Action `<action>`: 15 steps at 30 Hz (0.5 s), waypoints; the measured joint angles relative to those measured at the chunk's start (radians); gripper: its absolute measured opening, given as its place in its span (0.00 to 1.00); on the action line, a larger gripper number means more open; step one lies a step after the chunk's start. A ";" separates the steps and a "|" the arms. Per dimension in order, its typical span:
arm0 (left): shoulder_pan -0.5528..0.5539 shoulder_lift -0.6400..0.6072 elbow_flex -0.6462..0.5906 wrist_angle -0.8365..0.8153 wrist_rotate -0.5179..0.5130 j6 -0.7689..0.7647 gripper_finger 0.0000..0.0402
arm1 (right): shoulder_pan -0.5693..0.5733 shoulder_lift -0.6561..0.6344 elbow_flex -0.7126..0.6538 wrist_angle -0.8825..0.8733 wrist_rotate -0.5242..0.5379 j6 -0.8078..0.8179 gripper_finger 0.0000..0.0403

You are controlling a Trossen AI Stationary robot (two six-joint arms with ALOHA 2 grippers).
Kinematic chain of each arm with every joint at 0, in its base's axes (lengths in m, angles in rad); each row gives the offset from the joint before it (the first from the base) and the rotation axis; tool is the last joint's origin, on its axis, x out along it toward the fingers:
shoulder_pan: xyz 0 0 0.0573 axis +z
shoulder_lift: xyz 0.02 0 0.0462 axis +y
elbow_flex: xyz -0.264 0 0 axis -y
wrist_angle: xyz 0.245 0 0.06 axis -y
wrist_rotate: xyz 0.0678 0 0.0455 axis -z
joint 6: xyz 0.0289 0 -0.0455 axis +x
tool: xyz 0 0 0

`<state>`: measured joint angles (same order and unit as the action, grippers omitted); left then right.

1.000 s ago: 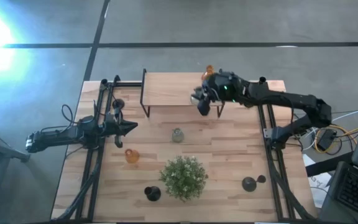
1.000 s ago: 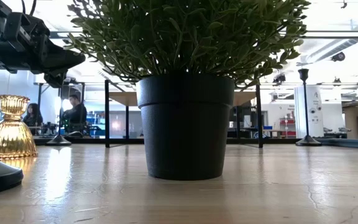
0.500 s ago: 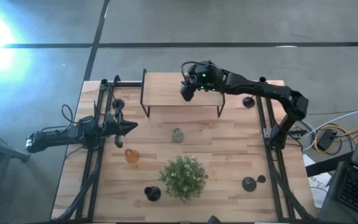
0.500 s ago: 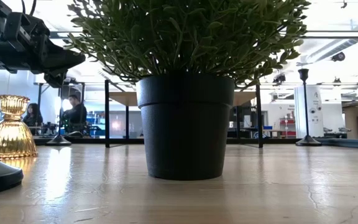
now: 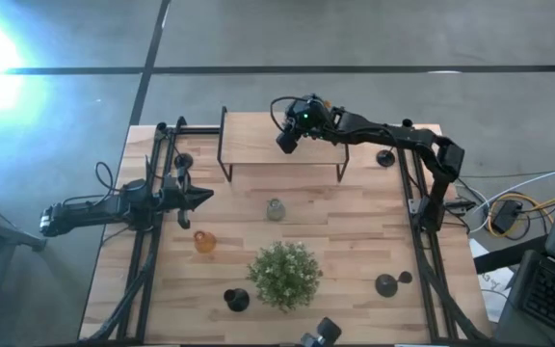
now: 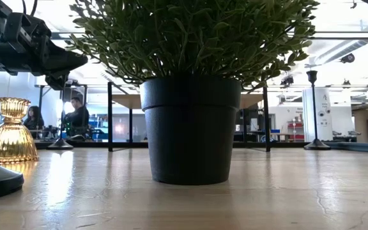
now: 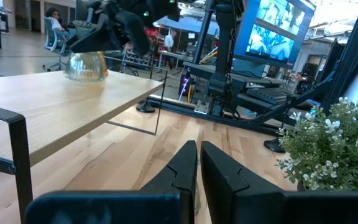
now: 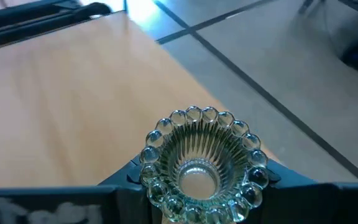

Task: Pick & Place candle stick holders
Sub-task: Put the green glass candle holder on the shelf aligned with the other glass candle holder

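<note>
My right gripper is over the raised wooden shelf at the table's far side, shut on a small glass vase with a beaded rim. The vase also shows in the left wrist view. Black candle stick holders stand on their round bases at the far right, far left, near left and near right. My left gripper is shut and empty above the table's left side. My right gripper holds the glass vase below its beaded rim, pinched between two fingers that stand on either side of it. The fingers come from above, slanting down. The vase is upright, mouth up. Whether its bottom rests on the shelf, I cannot tell.
A potted plant stands near the table's front middle. A grey-green vase and an orange vase stand left of centre. A dark object shows at the near edge. People sit in the room behind.
My right gripper has moved toward the table's left edge and a little toward the far edge, over the shelf, and its arm has stretched out. A dark object has come into view at the near edge.
</note>
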<state>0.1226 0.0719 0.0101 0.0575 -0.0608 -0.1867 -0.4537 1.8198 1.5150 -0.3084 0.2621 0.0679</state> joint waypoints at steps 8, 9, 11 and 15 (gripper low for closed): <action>0.000 0.000 0.000 0.000 0.000 0.000 0.06 | -0.063 0.003 0.000 0.009 -0.008 -0.004 0.30; 0.000 0.000 0.000 0.000 0.000 0.000 0.06 | -0.068 0.003 0.000 0.010 -0.009 -0.012 0.30; 0.000 0.000 0.000 0.000 0.000 0.000 0.06 | -0.079 0.003 0.000 0.010 -0.026 -0.031 0.30; 0.000 0.000 0.000 0.000 0.000 0.000 0.06 | -0.085 0.003 0.000 0.013 -0.062 -0.027 0.30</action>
<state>0.1225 0.0719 0.0105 0.0578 -0.0608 -0.1870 -0.5387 1.8229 1.5146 -0.2955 0.2000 0.0411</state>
